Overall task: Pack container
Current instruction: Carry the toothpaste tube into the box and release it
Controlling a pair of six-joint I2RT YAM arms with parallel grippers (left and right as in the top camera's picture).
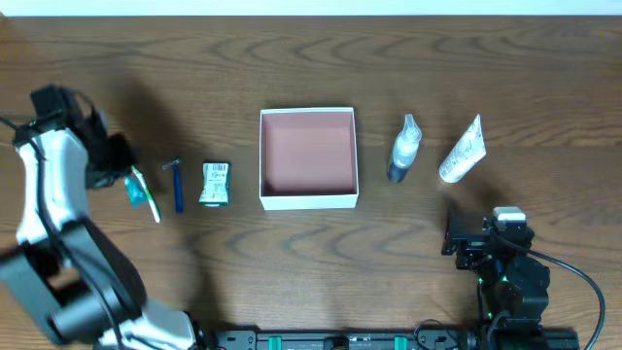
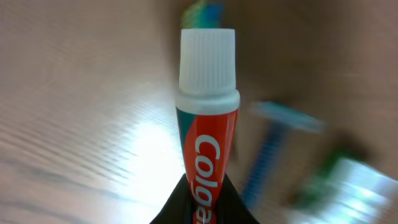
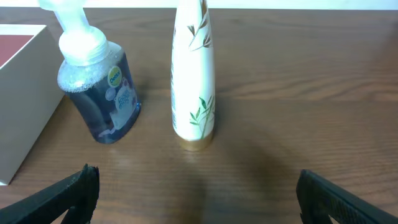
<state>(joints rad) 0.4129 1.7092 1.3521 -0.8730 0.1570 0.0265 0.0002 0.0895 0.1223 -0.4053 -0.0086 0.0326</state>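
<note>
The container (image 1: 309,200), a square white box with a reddish-brown inside, sits open at the table's middle; its white wall also shows in the right wrist view (image 3: 18,106). My left gripper (image 2: 207,196) is shut on a red Colgate toothpaste tube (image 2: 207,124) with a white cap, held above the table at the far left (image 1: 119,175). My right gripper (image 3: 196,193) is open and empty, low near the front right (image 1: 466,243), facing a blue pump bottle (image 3: 102,93) and a white tube (image 3: 194,81).
A toothbrush (image 1: 151,204), a blue razor (image 1: 178,185) and a small green-and-white sachet (image 1: 215,183) lie left of the container. The blue bottle (image 1: 401,151) and white tube (image 1: 463,154) lie right of it. The left wrist view is blurred.
</note>
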